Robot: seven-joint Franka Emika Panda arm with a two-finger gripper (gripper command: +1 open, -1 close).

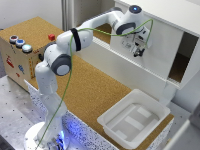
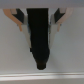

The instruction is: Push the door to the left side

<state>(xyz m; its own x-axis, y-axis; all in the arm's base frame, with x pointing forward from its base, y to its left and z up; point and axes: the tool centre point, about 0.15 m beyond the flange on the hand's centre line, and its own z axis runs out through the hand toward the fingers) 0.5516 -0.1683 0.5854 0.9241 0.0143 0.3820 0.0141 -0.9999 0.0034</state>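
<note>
Nearest the exterior camera, at about five o'clock in its view, a shallow white plastic tray point(image 1: 134, 122) sits on the cork-topped counter point(image 1: 95, 92), its rim inside the counter's near edge. Up at one o'clock the tool point(image 1: 138, 50) is held against the face of the door point(image 1: 160, 42), the flat white sliding panel of the white cabinet point(image 1: 165, 12); whether its tips actually press on the panel or stand just off it cannot be told from this view. In the wrist view the tool shows as one dark, blurred mass tapering to a single point, with plain white surface all around it; the fingers seem drawn together with nothing between them, though the blur leaves that uncertain. The door covers the middle of the cabinet front, with a dark opening to its three o'clock side and a cork-lined gap showing at its nine o'clock side behind the arm. A green cable point(image 1: 80, 60) loops from the wrist down along the white arm to its base at seven o'clock. At nine o'clock stands a cork box point(image 1: 22, 55) with coloured buttons on top.
</note>
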